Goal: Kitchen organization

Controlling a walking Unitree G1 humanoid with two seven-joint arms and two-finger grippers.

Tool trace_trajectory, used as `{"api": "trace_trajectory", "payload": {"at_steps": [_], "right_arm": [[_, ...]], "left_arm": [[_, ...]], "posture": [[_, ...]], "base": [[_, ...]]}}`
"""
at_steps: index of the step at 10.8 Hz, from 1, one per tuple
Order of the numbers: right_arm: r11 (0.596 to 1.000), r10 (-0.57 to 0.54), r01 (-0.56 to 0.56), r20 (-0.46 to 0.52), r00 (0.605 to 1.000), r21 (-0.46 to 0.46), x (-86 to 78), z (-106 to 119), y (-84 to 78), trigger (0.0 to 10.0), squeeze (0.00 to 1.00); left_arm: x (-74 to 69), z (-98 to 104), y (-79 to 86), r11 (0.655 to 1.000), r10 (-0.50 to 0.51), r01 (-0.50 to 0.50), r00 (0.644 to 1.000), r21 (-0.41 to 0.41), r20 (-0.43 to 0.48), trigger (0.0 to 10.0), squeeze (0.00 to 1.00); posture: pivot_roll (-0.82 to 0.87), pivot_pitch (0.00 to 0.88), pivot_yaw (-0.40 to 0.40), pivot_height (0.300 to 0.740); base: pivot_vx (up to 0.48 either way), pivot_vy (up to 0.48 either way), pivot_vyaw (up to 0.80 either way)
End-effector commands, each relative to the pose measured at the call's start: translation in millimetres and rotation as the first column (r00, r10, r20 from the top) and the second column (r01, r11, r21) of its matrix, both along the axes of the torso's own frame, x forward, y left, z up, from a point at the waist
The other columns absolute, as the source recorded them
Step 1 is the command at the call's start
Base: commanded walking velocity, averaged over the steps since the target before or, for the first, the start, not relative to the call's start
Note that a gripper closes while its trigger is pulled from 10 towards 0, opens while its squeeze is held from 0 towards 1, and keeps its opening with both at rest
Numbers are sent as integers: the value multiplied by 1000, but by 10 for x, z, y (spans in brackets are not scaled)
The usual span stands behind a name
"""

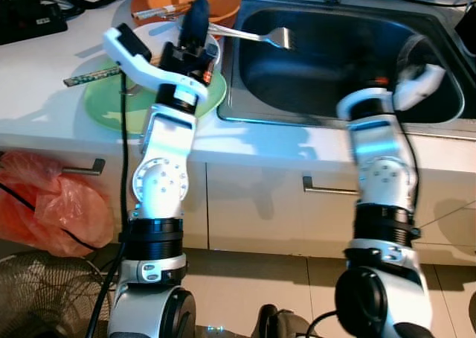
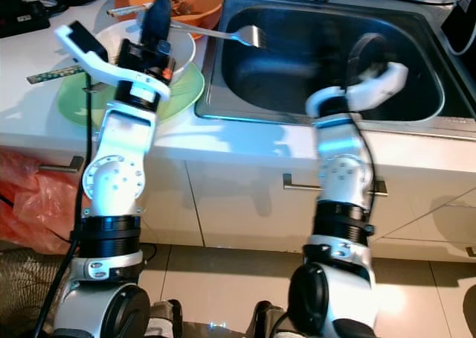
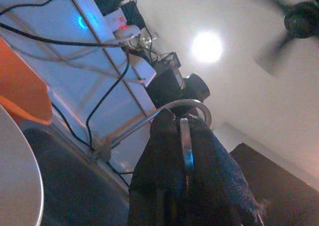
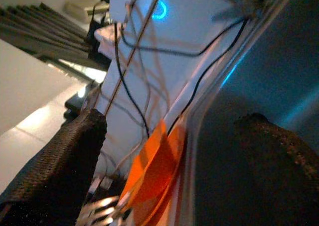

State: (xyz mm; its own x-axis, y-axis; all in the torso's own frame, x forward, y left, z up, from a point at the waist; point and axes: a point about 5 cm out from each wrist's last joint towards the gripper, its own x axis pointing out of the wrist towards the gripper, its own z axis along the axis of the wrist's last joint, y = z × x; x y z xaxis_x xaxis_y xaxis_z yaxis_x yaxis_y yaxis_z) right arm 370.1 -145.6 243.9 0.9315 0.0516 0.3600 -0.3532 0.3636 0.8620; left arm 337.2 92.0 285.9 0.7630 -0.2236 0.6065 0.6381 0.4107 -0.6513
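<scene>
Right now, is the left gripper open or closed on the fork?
Shut on it. The left gripper clamps the fork handle between its black fingers, with the tines out over the sink.

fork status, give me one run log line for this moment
left gripper: shut on fork, tines over sink | right gripper: open, inside sink
</scene>
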Motion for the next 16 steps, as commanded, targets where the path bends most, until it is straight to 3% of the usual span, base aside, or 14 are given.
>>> {"api": "trace_trajectory", "payload": {"at_steps": [1,6,16], "right_arm": [[1000,10,-10,6,1000,23,-42,22,-23,10000,0],[990,119,-121,27,993,69,-113,63,176,10000,0],[964,261,-264,55,964,45,-198,93,446,10000,0]], "left_arm": [[-63,84,-356,986,-130,131,991,-105,19,10000,0],[-47,63,-408,974,-171,170,985,-148,7,10000,0],[-31,105,-565,952,-247,247,969,-181,23,10000,0]], "posture": [[183,169,-36,740],[183,181,-36,740],[183,186,-35,740]], "base": [[0,0,0],[0,0,0],[0,0,0]]}}
